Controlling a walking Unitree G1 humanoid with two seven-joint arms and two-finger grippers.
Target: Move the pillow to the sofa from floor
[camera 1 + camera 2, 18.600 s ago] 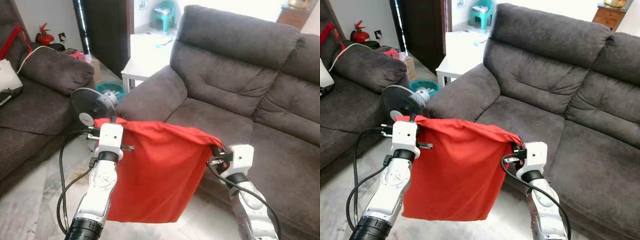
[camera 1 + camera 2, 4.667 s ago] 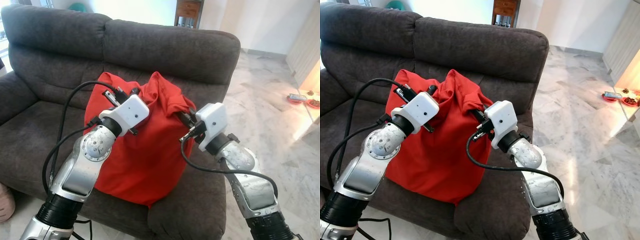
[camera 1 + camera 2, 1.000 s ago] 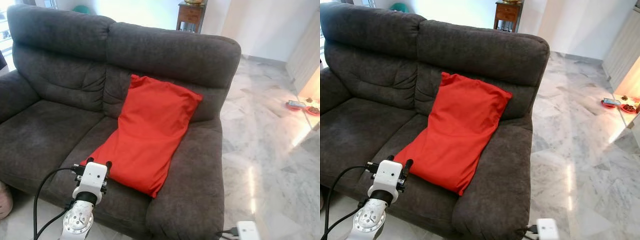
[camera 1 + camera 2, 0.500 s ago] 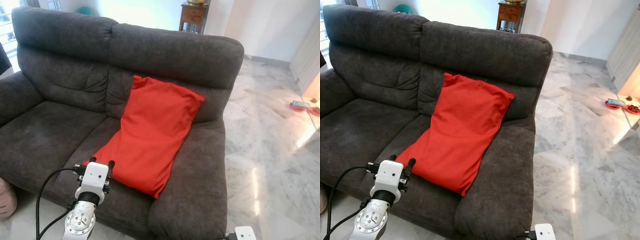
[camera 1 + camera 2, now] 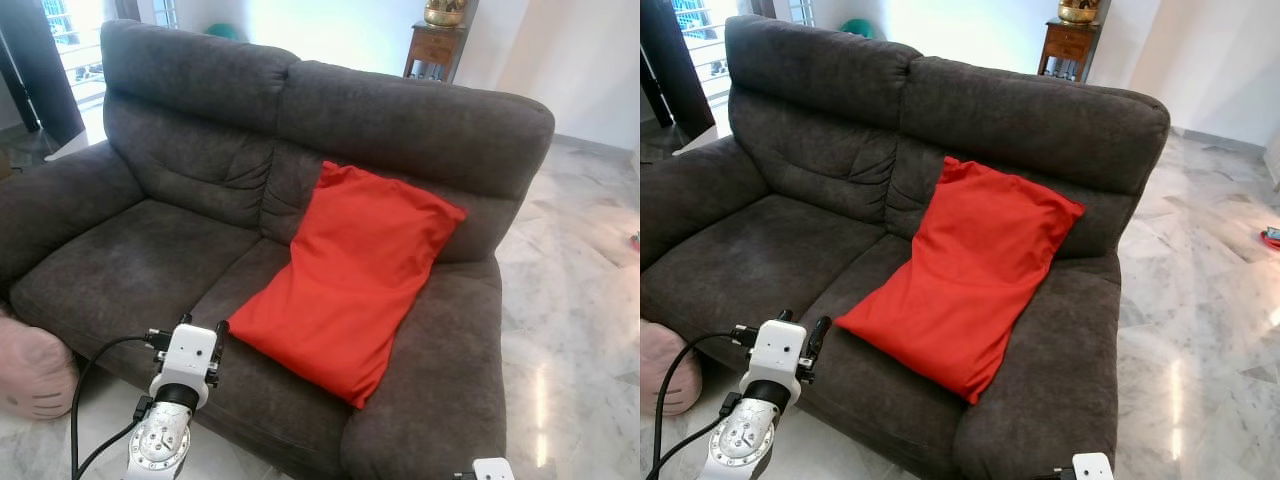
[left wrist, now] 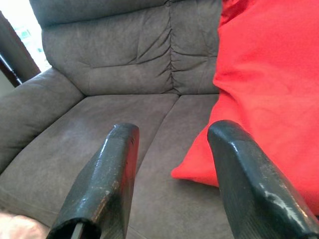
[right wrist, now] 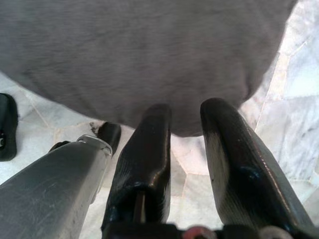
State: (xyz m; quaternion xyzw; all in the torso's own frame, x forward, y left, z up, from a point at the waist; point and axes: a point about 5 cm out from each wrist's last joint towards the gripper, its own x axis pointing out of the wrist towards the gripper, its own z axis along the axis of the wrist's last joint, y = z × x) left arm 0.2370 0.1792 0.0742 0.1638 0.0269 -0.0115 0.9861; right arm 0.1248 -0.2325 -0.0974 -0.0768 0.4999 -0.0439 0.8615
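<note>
The red pillow (image 5: pixel 352 280) lies on the dark grey sofa (image 5: pixel 170 150), its top edge propped against the backrest and its lower end spread over the right-hand seat cushion beside the armrest. The left gripper (image 6: pixel 172 149) hovers low at the seat's front edge, just beside the pillow's bottom corner, fingers (image 6: pixel 107 174) spread apart and holding nothing. Down by the sofa's base over the marble floor (image 5: pixel 1200 300), the right gripper (image 7: pixel 187 144) hangs with a gap between its fingers, empty too.
</note>
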